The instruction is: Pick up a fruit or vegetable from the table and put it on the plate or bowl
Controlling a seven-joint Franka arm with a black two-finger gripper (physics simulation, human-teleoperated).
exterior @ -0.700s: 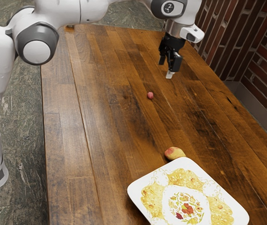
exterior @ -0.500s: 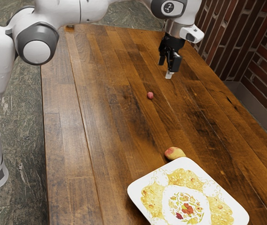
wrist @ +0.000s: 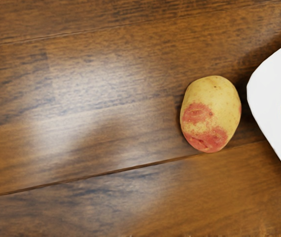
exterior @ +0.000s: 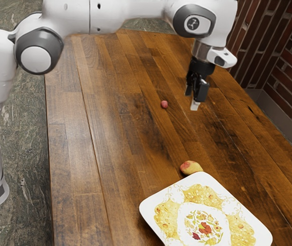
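The arm (exterior: 110, 15) reaches in from the exterior view's upper left across the wooden table (exterior: 110, 154), and the gripper (exterior: 192, 101) hangs above the boards toward the far side, pointing down. Its fingers stand a little apart with nothing between them, so it's empty-handed. Just to the exterior view's left of the gripper, a small pink lump (exterior: 164, 104) sits alone on the wood, near the hand but not touching it. Down at the near end lies the potato (exterior: 191, 167), yellow-skinned with red blotches, resting on its side on the table, well apart from the gripper. It's tucked right up by the far rim of the plate (exterior: 151, 207), a white square-ish dish with rounded corners and a yellow floral pattern. From the wrist view, the potato (wrist: 210, 113) lies on the dark planks of the table (wrist: 81, 123) with the plate (wrist: 271, 113) just beside it, and a thin strip of wood shows between the two, so it's not on the plate. A brick wall (exterior: 269, 41) runs along the table's far side at the exterior view's right.
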